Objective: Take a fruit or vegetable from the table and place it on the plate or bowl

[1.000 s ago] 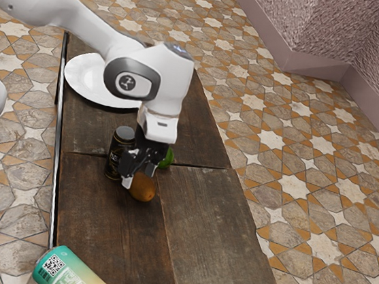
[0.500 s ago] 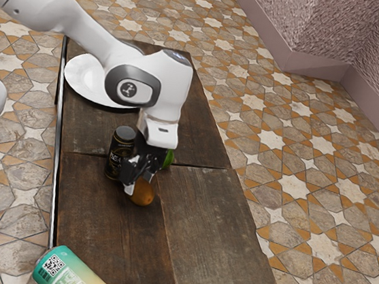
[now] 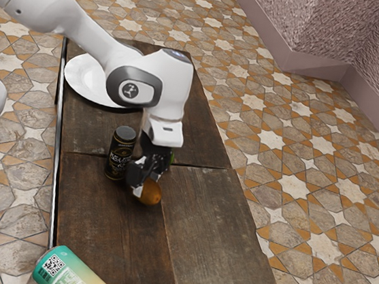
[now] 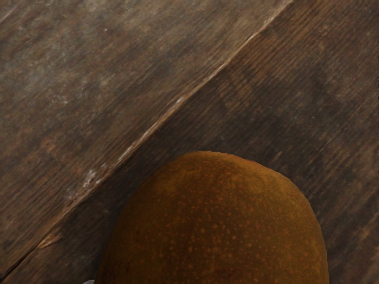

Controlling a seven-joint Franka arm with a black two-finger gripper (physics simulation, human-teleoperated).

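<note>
Gripper (image 3: 143,178) sits low over the one brown fruit (image 3: 150,194) (image 4: 219,225) at the middle of the table (image 3: 211,254); whether it is clamped I cannot tell. One dark bottle (image 3: 120,152) stands just beside it, and one lime (image 3: 168,157) behind. One plate (image 3: 90,79) lies at the far edge, and one can (image 3: 65,273) at a near corner. Bare boards run along the table's edge at the exterior view's right.

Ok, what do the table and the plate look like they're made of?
The table looks like dark weathered wood planks, matte, with visible grain and seams. The plate is plain white and smooth, probably glazed ceramic, though plastic is possible.
</note>
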